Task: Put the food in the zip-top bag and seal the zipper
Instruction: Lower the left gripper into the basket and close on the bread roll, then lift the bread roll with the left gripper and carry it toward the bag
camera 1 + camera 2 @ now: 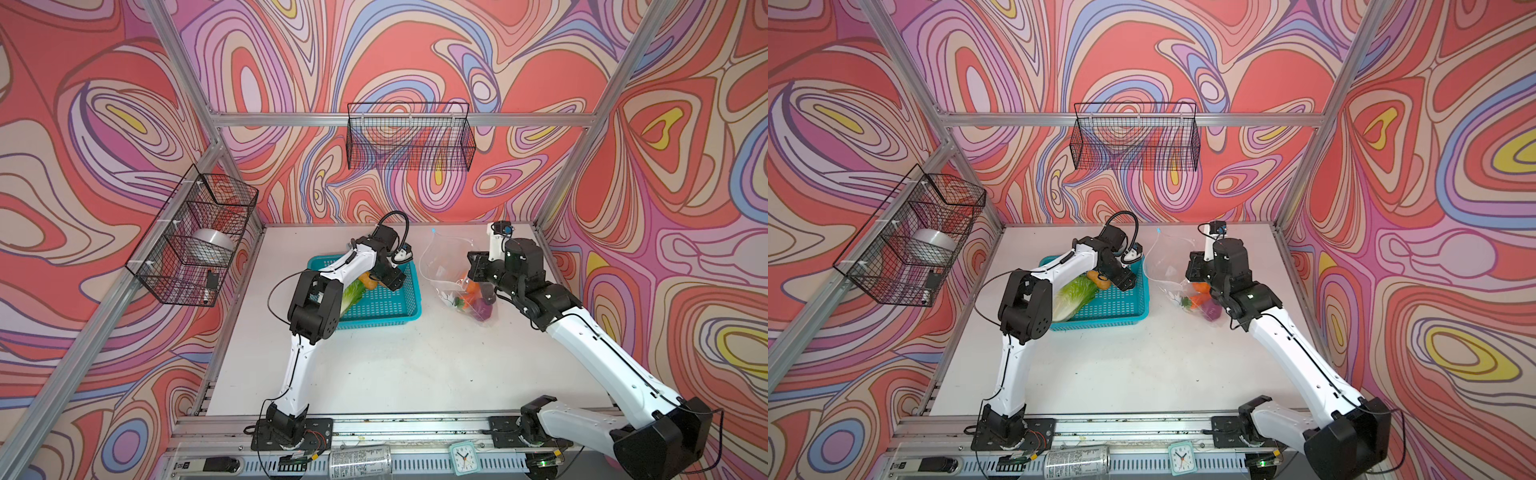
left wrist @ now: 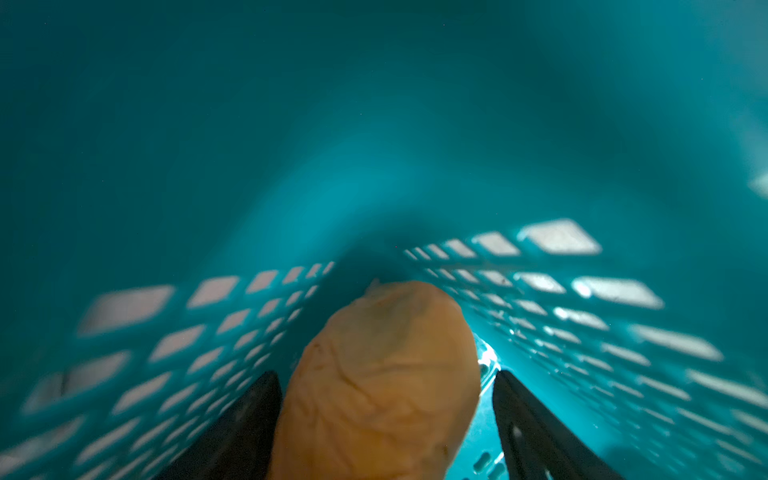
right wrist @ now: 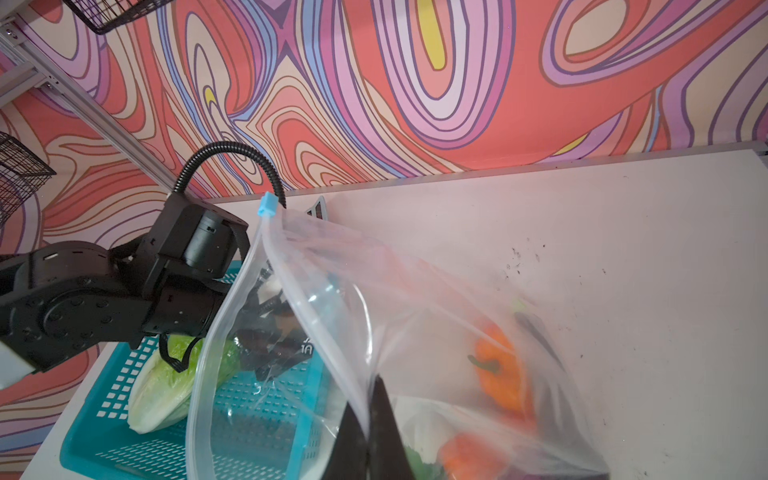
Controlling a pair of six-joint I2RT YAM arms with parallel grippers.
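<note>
- Left pincer (image 2: 384, 376) is down inside the teal basket (image 1: 399, 319), jaws spread either side of a tan potato (image 2: 382, 340) in a basket corner. Nothing gripped yet.
- Right pincer (image 3: 369, 419) is clamped on the rim of the clear bag (image 3: 415, 299), holding its mouth up and agape. Bag sits btwn basket and right edge of the table (image 1: 374, 374), in the far half.
- In the bag: pumpkin (image 3: 498, 370), carrot (image 3: 465, 457), purple piece (image 1: 482, 309). In the basket: potato and cabbage (image 1: 1073, 297). Zipper unsealed, blue slider (image 3: 266, 205) at one end of the mouth.
- Risk: potato is round & smooth and prob. squirts out as the jaws close. One finger sits closer than the other, so it may shove first.
- Risk: corner walls crowd the fingers; a snag in the slots could drag the light basket.
- Risk: thin film could slip from the right pincer's pinch, and the mouth would flop shut.
- Risk: cabbage looks big vs. the mouth.
- Room: basket-to-bag gap is narrow, near half of the table lies open, far wall is close behind the bag.
</note>
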